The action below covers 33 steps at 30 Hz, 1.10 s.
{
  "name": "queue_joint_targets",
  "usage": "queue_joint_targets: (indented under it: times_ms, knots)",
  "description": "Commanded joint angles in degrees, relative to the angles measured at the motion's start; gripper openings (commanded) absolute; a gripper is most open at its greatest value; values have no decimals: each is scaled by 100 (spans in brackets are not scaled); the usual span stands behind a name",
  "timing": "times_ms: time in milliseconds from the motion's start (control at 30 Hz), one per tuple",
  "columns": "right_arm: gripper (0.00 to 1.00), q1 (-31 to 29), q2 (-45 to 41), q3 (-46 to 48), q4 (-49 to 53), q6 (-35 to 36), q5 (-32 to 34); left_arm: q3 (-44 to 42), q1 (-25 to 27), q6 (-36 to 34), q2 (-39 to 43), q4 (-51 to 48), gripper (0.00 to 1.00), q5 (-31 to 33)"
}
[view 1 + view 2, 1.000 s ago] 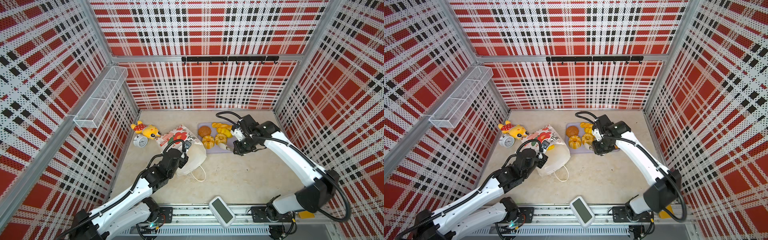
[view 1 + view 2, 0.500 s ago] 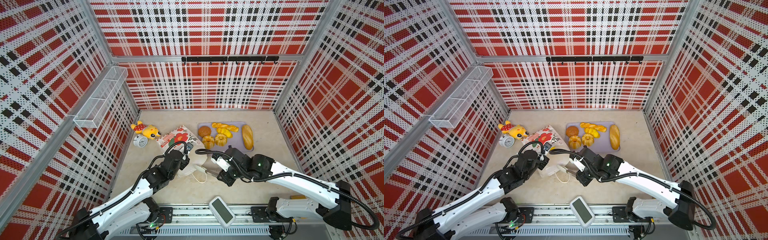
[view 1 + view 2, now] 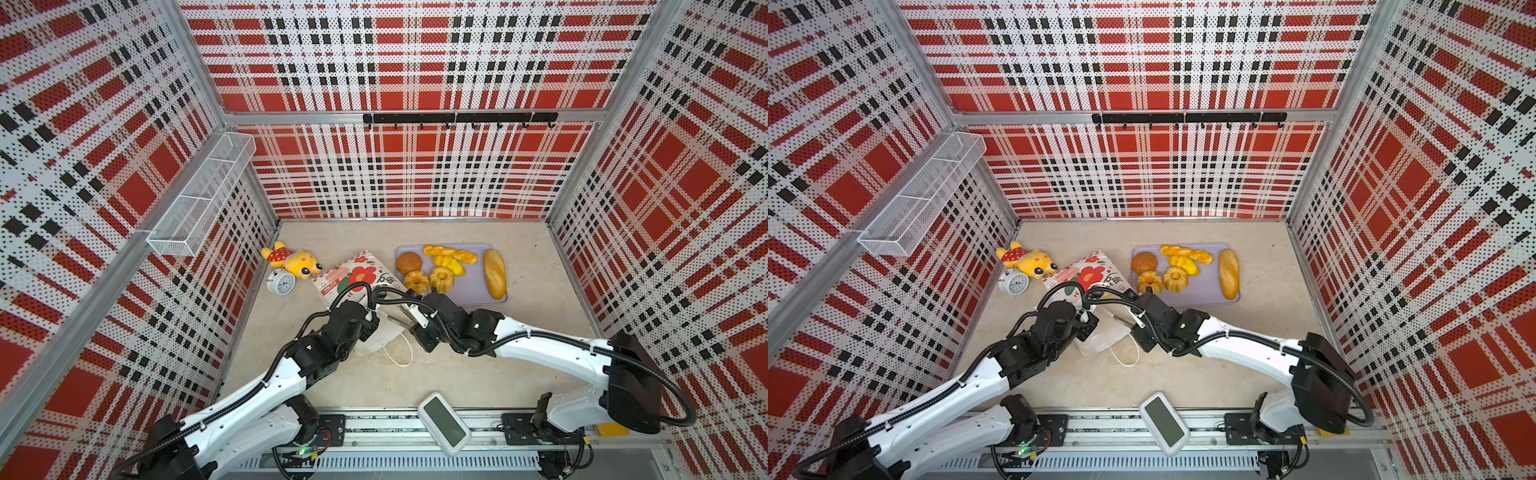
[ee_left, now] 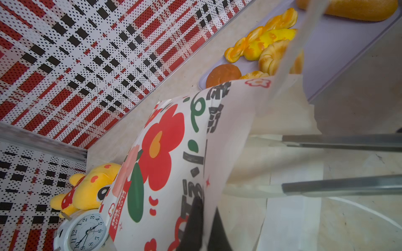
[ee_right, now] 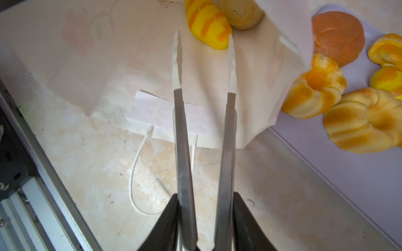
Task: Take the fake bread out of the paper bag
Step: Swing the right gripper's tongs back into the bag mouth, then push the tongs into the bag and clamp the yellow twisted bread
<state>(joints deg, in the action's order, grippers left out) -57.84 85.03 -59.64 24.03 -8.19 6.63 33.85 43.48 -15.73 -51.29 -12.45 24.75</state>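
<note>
The paper bag [image 3: 357, 274] [image 3: 1090, 274] lies on its side, mouth toward the front. My left gripper [image 4: 206, 223] is shut on the bag's upper wall [image 4: 165, 152] near the mouth and holds it up. My right gripper [image 5: 204, 41] [image 3: 395, 319] is open, its long fingertips just inside the mouth with nothing between them. Deeper inside lie fake bread pieces: a yellow striped roll [image 5: 208, 28] and a pale brown roll [image 5: 241, 13]. More fake bread rests on the lavender tray [image 3: 469, 293]: a brown bun [image 3: 409, 262], two ring cakes [image 3: 416, 282], twisted sticks [image 3: 449, 253], a baguette [image 3: 494, 274].
A yellow plush toy [image 3: 291, 262] and a white alarm clock [image 3: 281, 283] sit by the left wall behind the bag. The bag's cord handle [image 3: 399, 353] trails on the table. A white device [image 3: 444, 423] lies at the front rail. A wire basket [image 3: 199, 199] hangs on the left wall.
My right arm swung from the tray, where the baguette now lies, to the bag's mouth. Its jaws opened wider and the tips went inside. The left gripper kept its hold.
</note>
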Motion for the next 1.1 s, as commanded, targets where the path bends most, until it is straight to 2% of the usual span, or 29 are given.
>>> queue_joint_targets:
  times_ms: [0, 267, 600, 733, 933, 1067]
  knots:
    - [40, 157, 268, -374, -540, 185, -281, -62, 54, -9, -29, 129, 0, -23]
    - [41, 499, 826, -933, -531, 420, -693, -49, 115, -18, -101, 136, 0, -6]
    - [42, 825, 1655, -1308, -938, 344, -1644, -62, 157, -23, -197, 161, 0, -30]
    - [38, 808, 1994, -1655, -688, 287, -2018, -53, 161, -20, -250, 175, 0, -32]
    - [19, 534, 1759, -1541, -71, -59, -1653, -106, 230, -36, -136, 278, 0, 169]
    - [18, 273, 1191, -1059, -38, -473, -1264, -127, 226, -35, -112, 340, 0, 296]
